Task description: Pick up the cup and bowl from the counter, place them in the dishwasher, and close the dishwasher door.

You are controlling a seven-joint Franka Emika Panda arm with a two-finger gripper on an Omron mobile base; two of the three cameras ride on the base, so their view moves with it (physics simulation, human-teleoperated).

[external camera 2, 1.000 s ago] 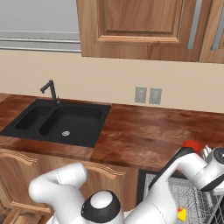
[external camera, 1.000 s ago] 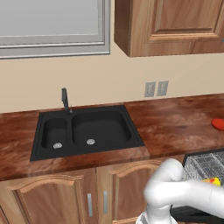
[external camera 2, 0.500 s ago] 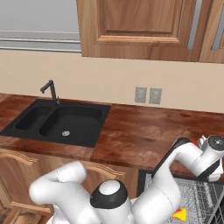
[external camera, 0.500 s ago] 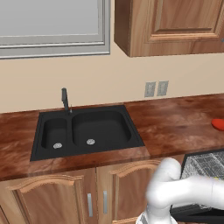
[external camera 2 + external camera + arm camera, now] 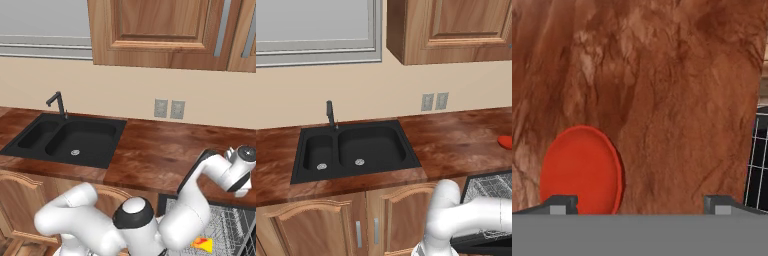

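Low red bowl (image 5: 579,170) on the mottled reddish-brown counter (image 5: 662,90), end effector (image 5: 641,204) spread wide, grasping nothing

The bowl (image 5: 579,170) is plain bright red. The counter (image 5: 662,90) is shiny reddish brown with cloudy light and dark swirls like wood. At three o'clock in the hand view, the dishwasher (image 5: 758,165) is black with pale grey-white wires. The cup (image 5: 202,243) is yellow. The sink (image 5: 353,150) is black.
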